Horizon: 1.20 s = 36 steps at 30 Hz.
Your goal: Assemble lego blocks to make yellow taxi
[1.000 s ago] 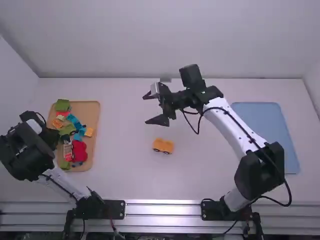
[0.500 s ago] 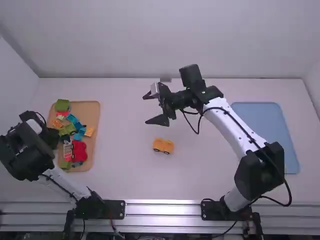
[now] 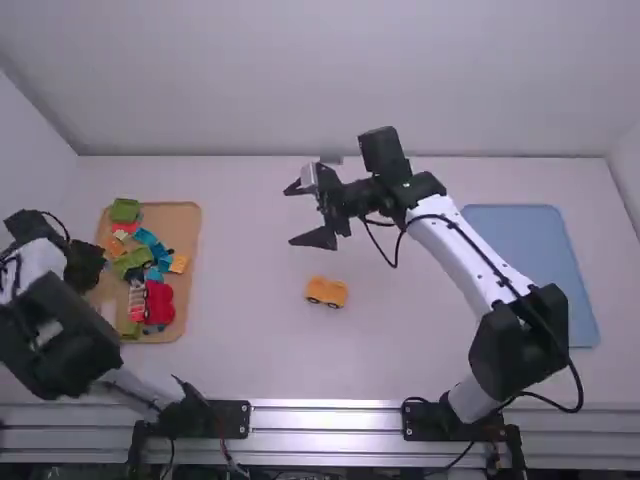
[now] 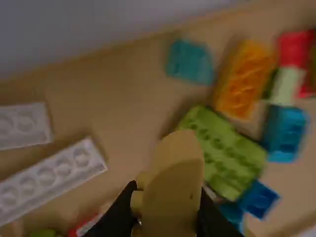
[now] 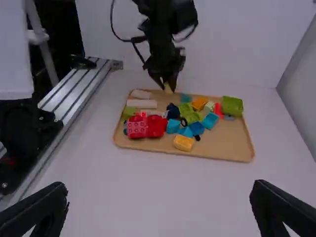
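My left gripper (image 3: 84, 268) is at the tray's left side. In the left wrist view that gripper (image 4: 165, 217) is shut on a pale yellow curved block (image 4: 175, 182), held above the loose blocks; the block (image 5: 168, 89) also shows small at its tip in the right wrist view. An orange-yellow car body (image 3: 326, 291) with dark wheels sits on the table near the middle. Beyond it my right gripper (image 3: 308, 216) stands wide open, nothing between its fingers; its fingers are far apart in the right wrist view too, the right gripper (image 5: 158, 207) facing the tray.
The tan tray (image 3: 185, 225) at the left holds several loose blocks, among them a red one (image 3: 158, 302), a green one (image 3: 125, 210) and an orange one (image 4: 243, 81). A blue-grey mat (image 3: 530, 270) lies at the right, beside the right arm.
The left gripper has shifted left, toward the tray's outer edge, and its arm's dark joint has swung toward the camera. The right arm and the car body are practically unmoved.
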Tool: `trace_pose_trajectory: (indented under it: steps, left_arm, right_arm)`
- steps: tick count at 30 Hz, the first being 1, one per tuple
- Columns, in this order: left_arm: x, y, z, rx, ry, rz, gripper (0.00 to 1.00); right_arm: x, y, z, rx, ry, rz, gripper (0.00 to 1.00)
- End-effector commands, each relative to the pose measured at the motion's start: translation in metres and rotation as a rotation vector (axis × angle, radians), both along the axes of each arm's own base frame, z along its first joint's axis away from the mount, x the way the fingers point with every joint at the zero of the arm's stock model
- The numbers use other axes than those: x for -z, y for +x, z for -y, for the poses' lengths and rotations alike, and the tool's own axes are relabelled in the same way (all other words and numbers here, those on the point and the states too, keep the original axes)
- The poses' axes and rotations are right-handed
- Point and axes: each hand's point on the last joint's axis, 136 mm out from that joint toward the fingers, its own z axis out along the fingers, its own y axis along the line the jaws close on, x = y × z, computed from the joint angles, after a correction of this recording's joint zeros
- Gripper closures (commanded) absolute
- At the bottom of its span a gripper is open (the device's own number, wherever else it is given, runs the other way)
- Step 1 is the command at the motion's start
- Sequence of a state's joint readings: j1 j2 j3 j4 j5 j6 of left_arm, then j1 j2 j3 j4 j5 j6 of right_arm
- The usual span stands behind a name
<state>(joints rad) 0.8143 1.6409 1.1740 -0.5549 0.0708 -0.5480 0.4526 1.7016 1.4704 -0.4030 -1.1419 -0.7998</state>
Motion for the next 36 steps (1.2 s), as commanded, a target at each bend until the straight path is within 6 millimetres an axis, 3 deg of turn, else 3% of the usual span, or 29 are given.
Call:
trace_pose_trajectory:
  steps: [1,4,7,8,9,11,12,14,22,24,26,30,36]
  left_arm:
    - [-0.034,-0.012,0.023,0.069,0.095,0.071,0.98]
    - [-0.068,0.002,0.06,0.275,0.224,0.241,0.98]
    - [-0.104,0.02,0.123,0.578,0.419,0.45,0.98]
    - [-0.108,0.021,0.13,0.603,0.439,0.468,0.98]
    - [-0.118,0.023,0.157,0.701,0.506,0.532,0.98]
    - [-0.125,0.023,0.188,0.816,0.58,0.59,0.98]
    - [-0.13,0.022,0.218,0.942,0.661,0.635,0.98]
    - [-0.133,0.018,0.255,1.096,0.763,0.679,0.98]
    - [-0.127,0.015,0.328,1.347,0.896,0.695,0.98]
    - [-0.125,0.018,0.335,1.36,0.897,0.692,0.98]
    - [-0.117,0.032,0.352,1.395,0.895,0.673,0.98]
    - [-0.113,0.051,0.367,1.407,0.884,0.644,0.98]
    - [-0.105,0.081,0.412,1.539,0.804,0.653,0.98]
  right_arm:
    - [-0.008,0.006,-0.005,0.037,0.004,-0.097,0.01]
    - [-0.01,0.028,-0.002,0.164,-0.015,-0.2,0.01]
    - [-0.002,0.049,-0.003,0.277,-0.033,-0.3,0.01]
    - [-0.001,0.049,-0.003,0.279,-0.033,-0.31,0.01]
    - [0.004,0.052,-0.004,0.285,-0.037,-0.345,0.01]
    - [0.009,0.055,-0.003,0.291,-0.039,-0.389,0.01]
    - [0.014,0.055,-0.002,0.277,-0.039,-0.432,0.01]
    - [0.018,0.048,-0.002,0.2,-0.023,-0.487,0.01]
    - [0.034,0.04,0.0,0.113,-0.022,-0.562,0.01]
    - [0.035,0.038,-0.001,0.103,-0.025,-0.56,0.01]
    - [0.033,0.033,-0.002,0.082,-0.02,-0.563,0.01]
    - [0.039,0.032,0.004,0.081,-0.03,-0.547,0.01]
    - [0.045,0.027,0.015,0.031,0.014,-0.528,0.01]
